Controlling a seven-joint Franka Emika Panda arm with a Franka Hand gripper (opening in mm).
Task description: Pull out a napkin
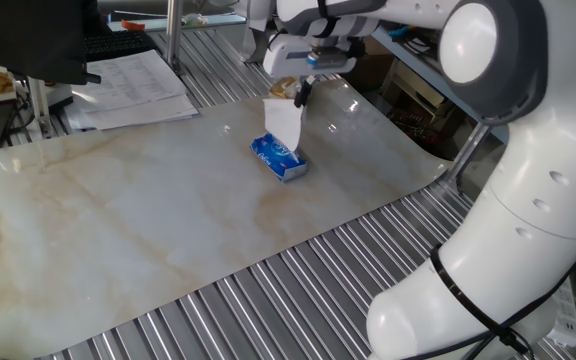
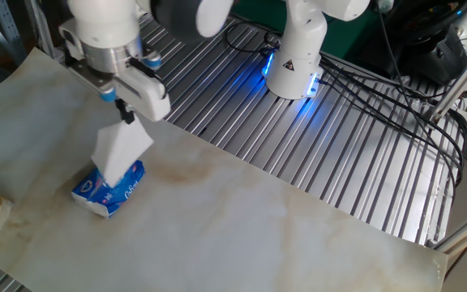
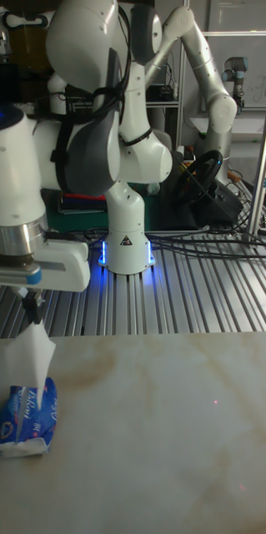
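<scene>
Pinched at its top corner by the gripper [image 2: 126, 113], fingers pressed together on the napkin [image 2: 118, 152]. Hangs straight down from the fingertips, long axis near vertical, lower edge still tucked into the slot of the blue-and-white tissue pack [image 2: 109, 188] lying flat on the marble-patterned tabletop [image 2: 242, 227]. Directly below the gripper, then, so a straight upward pull looks like the way to free it. Tall fixed view: napkin [image 3: 30, 363] narrowing into the pack [image 3: 26, 419], bottom end seemingly not yet clear. One fixed view: sheet [image 1: 282, 125] seen broad-face, its junction with the pack [image 1: 280, 158] hidden behind it.
</scene>
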